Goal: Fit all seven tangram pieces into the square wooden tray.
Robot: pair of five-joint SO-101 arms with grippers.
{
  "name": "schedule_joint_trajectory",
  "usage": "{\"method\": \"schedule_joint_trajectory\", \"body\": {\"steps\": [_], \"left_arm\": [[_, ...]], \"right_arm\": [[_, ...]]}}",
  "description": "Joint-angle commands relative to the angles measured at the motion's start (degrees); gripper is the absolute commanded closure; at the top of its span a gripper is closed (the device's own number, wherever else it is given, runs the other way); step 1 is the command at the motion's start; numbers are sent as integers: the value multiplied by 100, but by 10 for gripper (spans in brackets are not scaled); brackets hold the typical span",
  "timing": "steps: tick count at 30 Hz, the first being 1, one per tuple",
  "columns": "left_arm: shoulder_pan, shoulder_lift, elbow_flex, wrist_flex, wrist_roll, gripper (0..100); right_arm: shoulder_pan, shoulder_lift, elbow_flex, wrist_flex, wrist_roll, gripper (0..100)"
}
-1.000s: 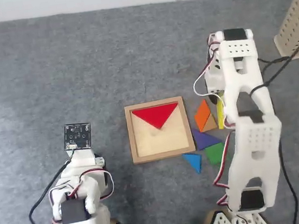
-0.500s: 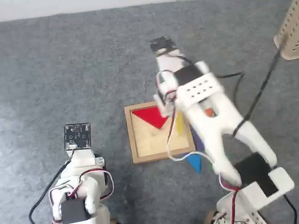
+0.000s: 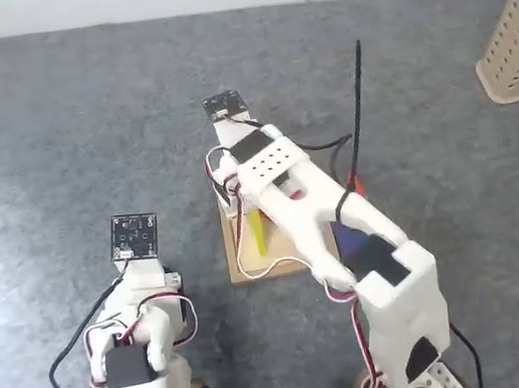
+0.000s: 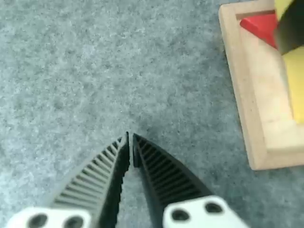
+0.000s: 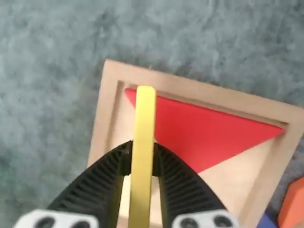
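My right arm reaches out slantwise over the tray (image 5: 105, 104), right hand (image 5: 142, 147) pointing down and clamped on the yellow piece (image 5: 145, 109). The piece stands on edge, long axis in line with my fingers, far end over the red triangle (image 5: 204, 133) near a tray corner. Left hand (image 4: 130, 140) closed, empty, over grey worktop (image 4: 85, 61) beside the tray

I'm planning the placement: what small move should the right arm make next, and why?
The right gripper grips the yellow piece on edge over the wooden tray, its end above a corner of the red triangle. Probably lower it and tip it flat onto the bare tray floor.
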Motion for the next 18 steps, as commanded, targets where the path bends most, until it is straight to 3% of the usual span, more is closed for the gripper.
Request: {"method": "schedule_joint_trajectory", "body": {"steps": [1,14,18], "left_arm": [[-9,-97,-66,26,44,988],[-9,-97,-66,26,44,988],[-9,-97,-66,26,44,988]], "right_arm": [[-321,-75,-352,31,-97,992],[-444,-31,-343,-84,-316,985],[-444,-31,-334,-57,-334,892]]}}
